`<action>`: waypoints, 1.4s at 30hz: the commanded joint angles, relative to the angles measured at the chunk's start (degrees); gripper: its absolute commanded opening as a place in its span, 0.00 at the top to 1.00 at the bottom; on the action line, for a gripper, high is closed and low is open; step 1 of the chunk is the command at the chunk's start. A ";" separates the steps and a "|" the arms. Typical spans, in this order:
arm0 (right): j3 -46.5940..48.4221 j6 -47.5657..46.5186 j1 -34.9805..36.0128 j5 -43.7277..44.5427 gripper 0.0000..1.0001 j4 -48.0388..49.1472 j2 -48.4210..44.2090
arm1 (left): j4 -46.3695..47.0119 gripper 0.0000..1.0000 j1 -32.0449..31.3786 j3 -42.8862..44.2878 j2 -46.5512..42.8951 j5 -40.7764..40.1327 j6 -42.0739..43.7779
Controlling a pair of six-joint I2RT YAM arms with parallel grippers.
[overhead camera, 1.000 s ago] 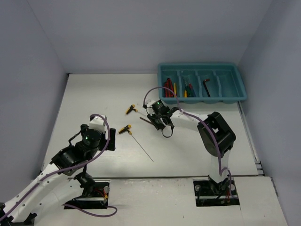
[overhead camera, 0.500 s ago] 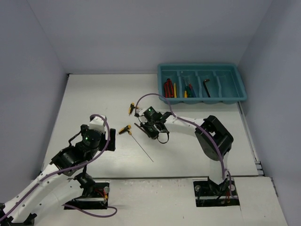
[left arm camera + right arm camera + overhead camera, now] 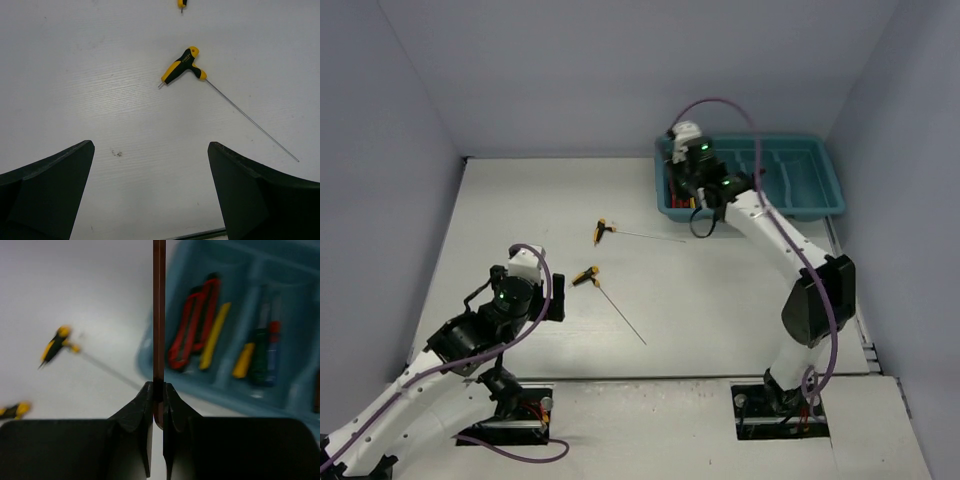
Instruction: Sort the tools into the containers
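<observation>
My right gripper (image 3: 158, 386) is shut on a thin dark brown bar (image 3: 159, 300), probably a hex key, which stands straight up from the jaws. In the top view the right gripper (image 3: 682, 175) hangs at the left end of the teal tray (image 3: 820, 205). The tray (image 3: 300, 260) holds red pliers (image 3: 192, 320) and a yellow screwdriver (image 3: 215, 335) in its left compartment. Several coloured screwdrivers (image 3: 257, 355) lie in the one beside it. Two yellow-black T-handles (image 3: 602, 231) (image 3: 585, 275) lie on the table. My left gripper (image 3: 151, 145) is open and empty, short of the nearer T-handle (image 3: 182, 71).
The long thin shafts of the T-handles run right across the table (image 3: 650, 238) (image 3: 625, 320). Grey walls close in the white table on three sides. The tray stands against the back right corner. A purple cable (image 3: 720, 102) arcs over the right arm.
My right gripper has swung from the middle of the table, near the T-handles, up and right to the tray's left end, carrying the dark bar. The left arm has not moved.
</observation>
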 commanded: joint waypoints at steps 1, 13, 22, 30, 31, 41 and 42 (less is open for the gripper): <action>7.54 -3.95 -12.89 4.57 1.00 -0.23 4.18 | 1.48 0.03 0.36 2.31 -0.03 -1.12 -0.41; 24.82 -5.31 -29.92 -0.38 1.00 -0.23 28.41 | 1.66 0.03 0.27 2.49 2.48 -1.39 0.48; 26.19 -5.68 -30.53 -0.86 0.55 -0.15 29.01 | 1.75 0.03 0.28 3.01 4.80 -1.74 0.56; 18.96 -9.20 -19.83 1.97 0.49 -0.15 10.08 | 1.80 0.03 0.36 2.78 -0.11 -1.15 -0.25; 17.23 -9.31 -18.12 1.65 0.49 -0.15 8.34 | 1.71 0.03 0.36 2.86 -1.06 -1.23 -0.30; -4.29 1.30 12.50 4.50 0.50 1.83 0.88 | -4.04 0.03 0.36 11.93 -2.49 -2.71 -0.40; -5.63 3.31 15.59 5.16 0.51 2.90 2.08 | -5.23 0.02 0.36 13.01 -2.42 -2.78 -0.33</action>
